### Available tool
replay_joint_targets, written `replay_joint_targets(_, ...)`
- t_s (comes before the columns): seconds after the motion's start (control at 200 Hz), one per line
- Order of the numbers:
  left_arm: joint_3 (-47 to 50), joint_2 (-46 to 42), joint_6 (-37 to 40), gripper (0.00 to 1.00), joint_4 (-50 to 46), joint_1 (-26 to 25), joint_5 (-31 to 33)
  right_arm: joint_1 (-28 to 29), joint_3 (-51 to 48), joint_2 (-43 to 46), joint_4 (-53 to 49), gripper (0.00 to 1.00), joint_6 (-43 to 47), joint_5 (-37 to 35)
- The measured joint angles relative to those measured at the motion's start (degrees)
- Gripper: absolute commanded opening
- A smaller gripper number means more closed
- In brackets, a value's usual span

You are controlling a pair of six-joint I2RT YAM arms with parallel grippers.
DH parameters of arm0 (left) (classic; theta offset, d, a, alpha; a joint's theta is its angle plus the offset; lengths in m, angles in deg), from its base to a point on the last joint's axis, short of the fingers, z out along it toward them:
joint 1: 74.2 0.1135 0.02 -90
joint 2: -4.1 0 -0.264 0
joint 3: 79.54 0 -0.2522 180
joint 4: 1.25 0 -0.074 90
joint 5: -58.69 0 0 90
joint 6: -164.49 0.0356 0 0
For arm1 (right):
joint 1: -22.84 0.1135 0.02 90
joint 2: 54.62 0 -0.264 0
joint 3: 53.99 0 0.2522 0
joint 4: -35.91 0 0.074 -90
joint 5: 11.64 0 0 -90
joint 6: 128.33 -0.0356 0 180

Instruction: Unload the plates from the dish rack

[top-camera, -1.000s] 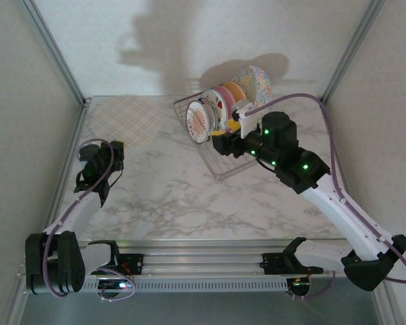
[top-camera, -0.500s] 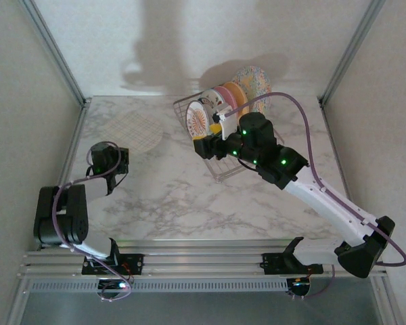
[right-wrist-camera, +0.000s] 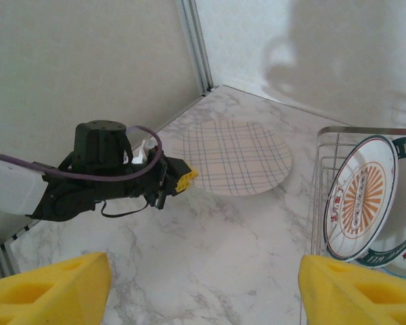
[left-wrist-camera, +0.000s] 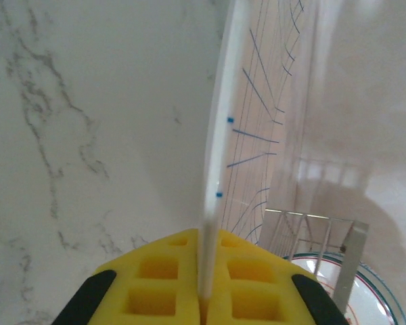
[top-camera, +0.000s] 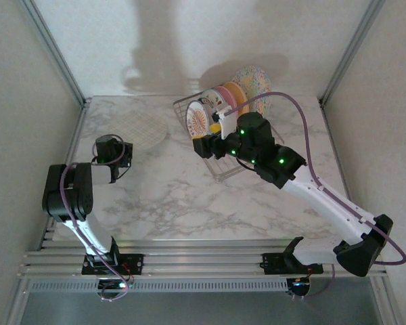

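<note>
top view, checked plate (top-camera: 141,127): face up on the table (top-camera: 176,196), far left, well apart from the dish rack (top-camera: 224,168).
top view, rack: far right; its plates stand on edge in a row running near-left to far-right, the sunburst plate (top-camera: 198,120) foremost, its face turned near-left.
left wrist view, left gripper (left-wrist-camera: 204,250): jaws closed on the checked plate's rim, which is seen edge-on.
right wrist view, right gripper (right-wrist-camera: 203,284): jaws wide apart and empty, facing the checked plate; the sunburst plate stands upright at right.
</note>
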Motion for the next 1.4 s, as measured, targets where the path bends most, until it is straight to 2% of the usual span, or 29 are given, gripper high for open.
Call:
replay_joint_targets(0.115,-1.11,1.55,0.02,0.00,-0.07,0.00,-0.70,0.00,0.00,0.00,0.07,0.75,-0.57,-0.87)
replay_joint_targets(0.155,-1.75,1.92,0.13,0.03,-0.13,0.00,-1.05,0.00,0.00,0.00,0.11,0.76,-0.66,-0.98)
replay_joint_targets(0.39,-3.80,2.56,1.92,0.48,-2.97,0.00,-1.66,-1.46,0.00,0.02,0.20,0.78,-1.57,-2.34)
replay_joint_targets(0.491,-4.28,2.56,2.64,0.56,-5.97,0.02,-1.44,-5.79,0.09,0.11,-0.31,0.77,-2.56,-1.90)
replay_joint_targets(0.716,-5.84,2.10,3.72,0.66,-13.03,0.22,-1.14,-18.86,3.69,0.11,-5.92,0.77,-3.50,-0.61)
replay_joint_targets(0.801,-6.62,0.96,4.24,0.76,-15.89,0.28,-0.74,-24.85,5.16,0.22,-7.93,0.76,-3.74,0.35)
replay_joint_targets(0.946,-7.10,-2.21,4.35,0.79,-21.14,0.28,0.85,-36.02,5.44,0.42,-10.16,0.76,-4.57,3.30)
replay_joint_targets(1.106,-7.08,-7.69,4.07,0.80,-26.32,-0.17,3.43,-44.26,5.07,-1.68,-9.97,0.75,-5.40,7.58)
replay_joint_targets(1.246,-7.10,-14.69,3.85,0.80,-29.33,-3.13,6.43,-48.09,5.05,-8.28,-6.86,0.72,-6.58,13.05)
replay_joint_targets(1.402,-7.82,-21.24,4.20,0.79,-30.60,-8.48,8.17,-48.81,7.65,-19.58,-4.72,0.65,-7.43,18.40)
